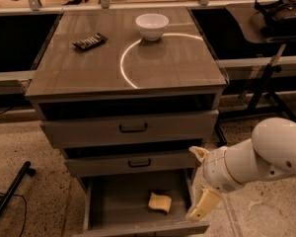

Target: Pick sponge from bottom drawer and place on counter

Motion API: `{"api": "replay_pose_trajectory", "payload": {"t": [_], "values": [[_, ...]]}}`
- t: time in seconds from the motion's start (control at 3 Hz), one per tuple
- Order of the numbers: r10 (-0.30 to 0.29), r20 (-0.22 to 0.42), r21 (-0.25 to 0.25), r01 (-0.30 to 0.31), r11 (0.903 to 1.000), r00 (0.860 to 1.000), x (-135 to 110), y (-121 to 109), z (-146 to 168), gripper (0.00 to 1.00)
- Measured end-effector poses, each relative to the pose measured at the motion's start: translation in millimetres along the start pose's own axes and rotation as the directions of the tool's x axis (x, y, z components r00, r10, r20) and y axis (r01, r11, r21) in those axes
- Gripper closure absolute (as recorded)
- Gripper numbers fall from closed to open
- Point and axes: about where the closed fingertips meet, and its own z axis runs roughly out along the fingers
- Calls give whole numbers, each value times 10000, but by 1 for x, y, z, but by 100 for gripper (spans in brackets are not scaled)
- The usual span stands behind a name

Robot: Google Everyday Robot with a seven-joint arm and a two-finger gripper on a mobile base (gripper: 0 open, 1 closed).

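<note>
The pale-yellow sponge (160,202) lies on the floor of the bottom drawer (123,209), which is pulled out, right of its middle. My gripper (197,179) hangs at the drawer's right side, above its front right corner and just right of the sponge, not touching it. It is open and empty: one cream finger (203,205) points down beside the drawer wall, the other (199,152) sits higher by the middle drawer. The counter (128,58) is the glossy wood-grain top with a bright curved light arc.
A white bowl (152,25) and a dark flat remote-like bar (89,41) sit on the counter. The two upper drawers with black handles (133,128) are partly out. A black stand leg (10,194) lies on the floor at left; a side table with a headset (281,11) stands at right.
</note>
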Motion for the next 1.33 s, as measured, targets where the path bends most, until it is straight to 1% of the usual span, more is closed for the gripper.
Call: {"api": "replay_pose_trajectory", "payload": {"t": [0.33,0.67,1.0,1.33], "values": [[-6,-3,-9,6,10000,10000,0,0,-1,0],[136,-142,-26,-136,9999,9998,8,-3,9,0],[231,-10,-294,-232,9993,9997,29,-7,38,0],[257,-13,-734,-257,9970,9997,61,-6,86,0]]}}
